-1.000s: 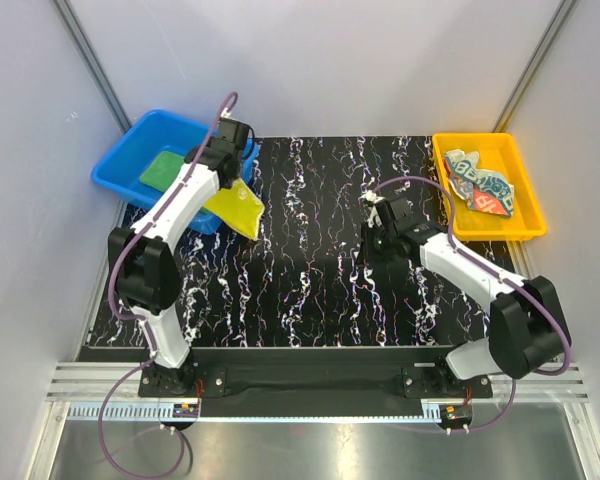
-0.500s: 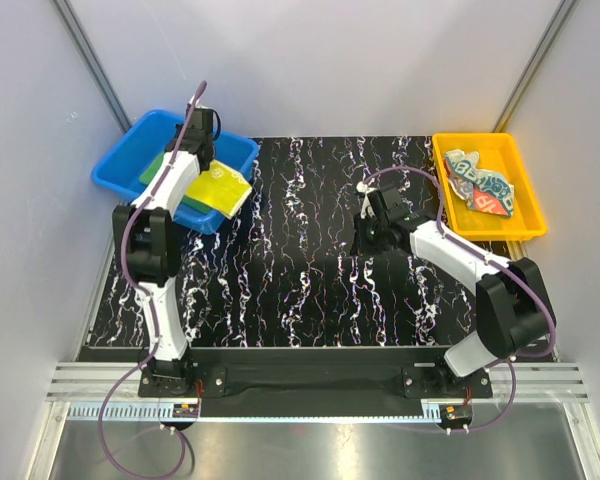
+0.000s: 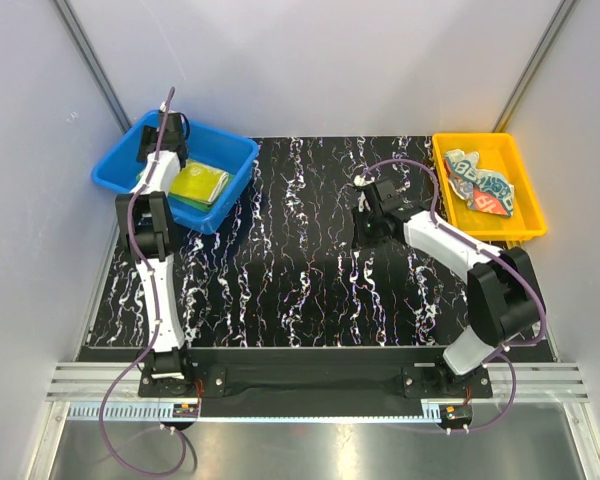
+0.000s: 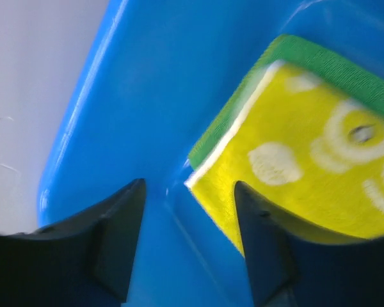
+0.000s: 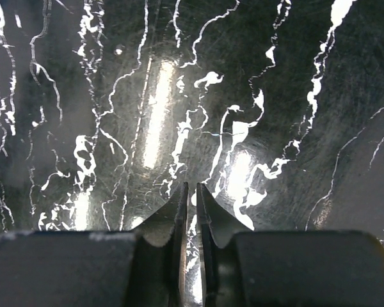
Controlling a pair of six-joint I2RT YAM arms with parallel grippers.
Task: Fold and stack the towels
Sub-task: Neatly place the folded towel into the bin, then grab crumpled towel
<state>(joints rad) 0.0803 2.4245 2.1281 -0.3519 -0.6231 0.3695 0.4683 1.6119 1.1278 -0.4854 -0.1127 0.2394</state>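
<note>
A folded yellow towel (image 3: 200, 183) with pale print lies on the green towel (image 3: 183, 201) inside the blue bin (image 3: 235, 165). My left gripper (image 3: 158, 160) hangs over the bin's back left part, open, with only the blue floor between its fingers. In the left wrist view the yellow towel (image 4: 307, 173) has its corner next to the right finger (image 4: 259, 236), and the green towel (image 4: 333, 64) peeks out beneath it. The striped towel (image 3: 480, 182) lies crumpled in the yellow tray (image 3: 442, 190). My right gripper (image 3: 361, 228) hovers low over the black table, shut and holding nothing (image 5: 192, 188).
The black marbled table (image 3: 300, 270) spreads between the bin and the tray. Grey walls and metal posts close in the back and both sides. A rail runs along the near edge under the arm bases.
My left gripper carried the yellow towel back into the blue bin, opened and let it go onto the green towel. The right arm shifted slightly toward the back.
</note>
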